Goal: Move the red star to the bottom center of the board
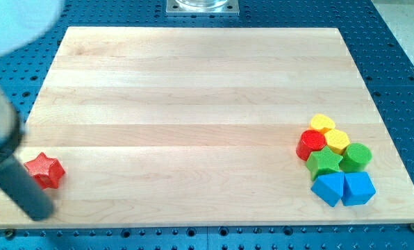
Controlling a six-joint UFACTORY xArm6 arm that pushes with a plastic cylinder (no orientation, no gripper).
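The red star [44,170] lies near the board's bottom left corner. My tip [42,212] is at the lower end of the dark rod that comes in from the view's left. It sits just below and slightly left of the red star, close to it; whether it touches is unclear. The arm's blurred body fills the upper left corner.
The wooden board [200,83] lies on a blue perforated table. At the right a tight cluster: two yellow blocks [323,123] [337,140], a red cylinder [310,144], a green block [324,164], a green cylinder [356,157], and two blue blocks [329,187] [359,188].
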